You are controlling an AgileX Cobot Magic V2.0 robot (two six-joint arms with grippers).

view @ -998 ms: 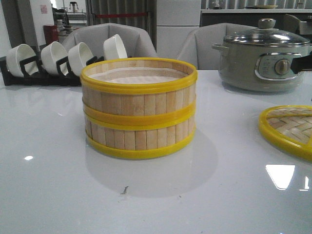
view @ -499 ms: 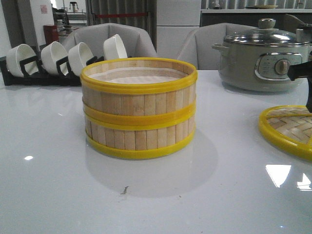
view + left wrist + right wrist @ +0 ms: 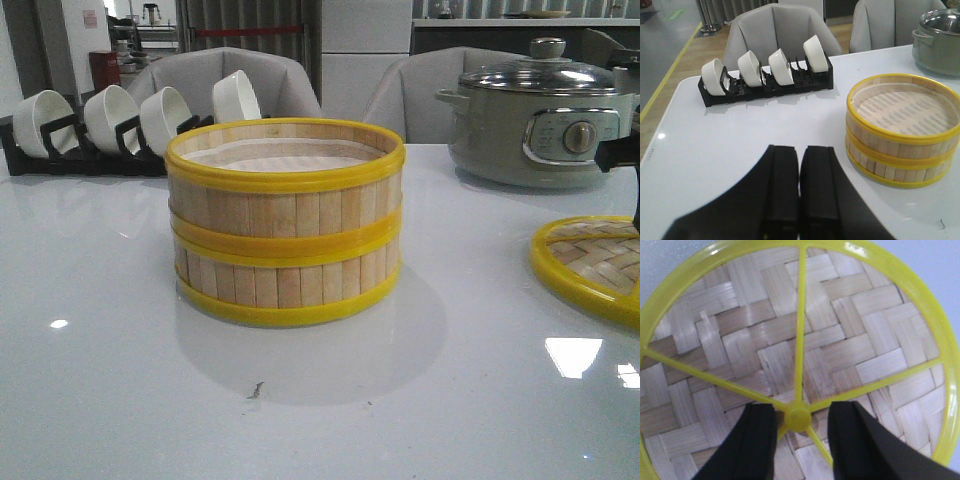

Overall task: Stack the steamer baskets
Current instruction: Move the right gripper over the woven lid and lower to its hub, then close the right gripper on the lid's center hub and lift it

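While the steamer baskets (image 3: 285, 222) are sitting stacked, left fingers (image 3: 785, 185) are pressing together, right fingers (image 3: 757, 440) are spreading around the lid's hub (image 3: 797, 419).

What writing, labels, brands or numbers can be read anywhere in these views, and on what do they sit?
No text can be read in any view.
Grey electric pot: its control panel with a knob shows no legible marks; too small to tell.
Small pinkish sign on the far wall: blurred, unreadable.
Stacked steamer baskets, woven lid, bowl rack: no print visible.
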